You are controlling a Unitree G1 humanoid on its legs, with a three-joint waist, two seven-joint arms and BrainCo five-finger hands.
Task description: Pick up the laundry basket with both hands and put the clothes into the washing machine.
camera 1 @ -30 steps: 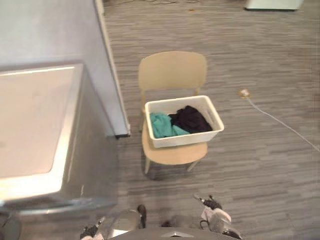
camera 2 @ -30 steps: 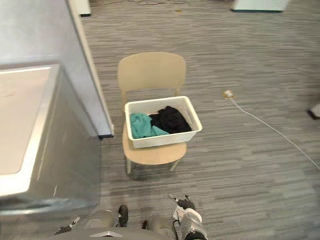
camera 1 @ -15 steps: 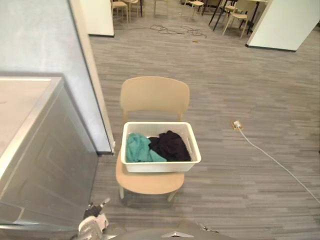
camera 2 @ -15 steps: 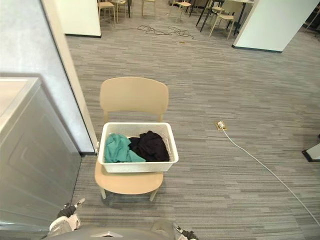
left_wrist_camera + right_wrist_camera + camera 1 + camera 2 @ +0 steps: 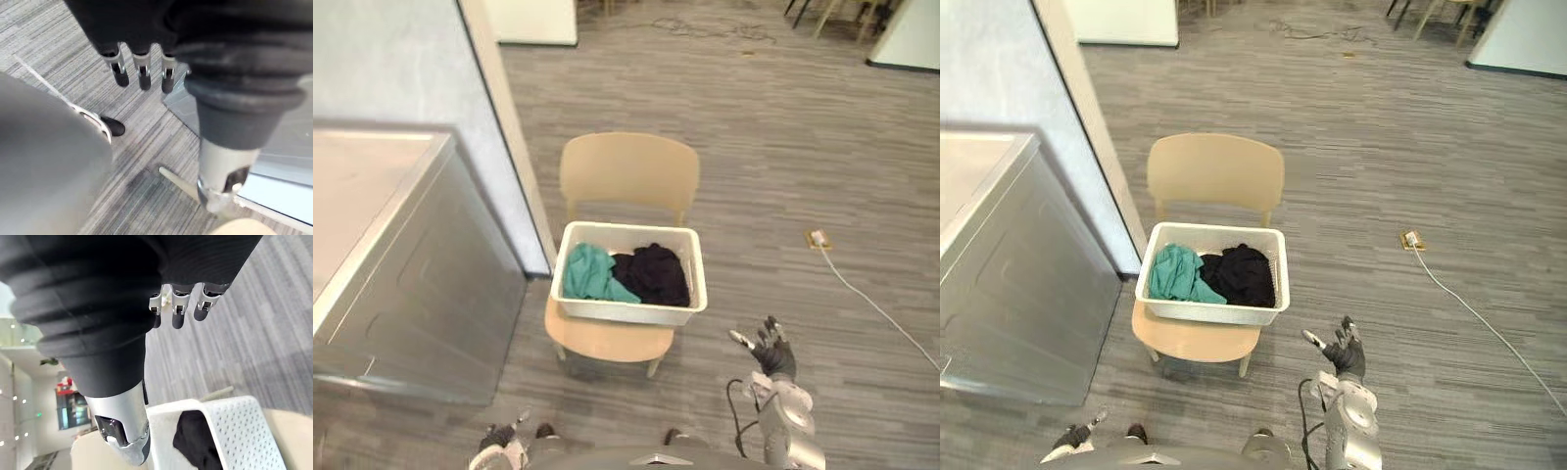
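A white laundry basket (image 5: 628,311) sits on the seat of a beige chair (image 5: 628,174). Inside it lie a teal garment (image 5: 589,274) and a black garment (image 5: 655,273). The grey washing machine (image 5: 421,284) stands to the chair's left, its top closed flat. My right hand (image 5: 768,351) is raised to the right of the basket, apart from it, with relaxed fingers (image 5: 176,308) and nothing in it. My left hand (image 5: 501,446) hangs low at the bottom edge, fingers (image 5: 142,71) straight over the floor, holding nothing.
A grey wall panel (image 5: 431,78) rises behind the washer, its edge close to the chair's left. A white cable with a plug (image 5: 819,238) runs across the carpet at the right. More chairs (image 5: 1430,10) stand far back.
The camera has shifted, so the whole scene sits differently. My right hand has risen into sight beside the basket. The basket and chair stay where they were.
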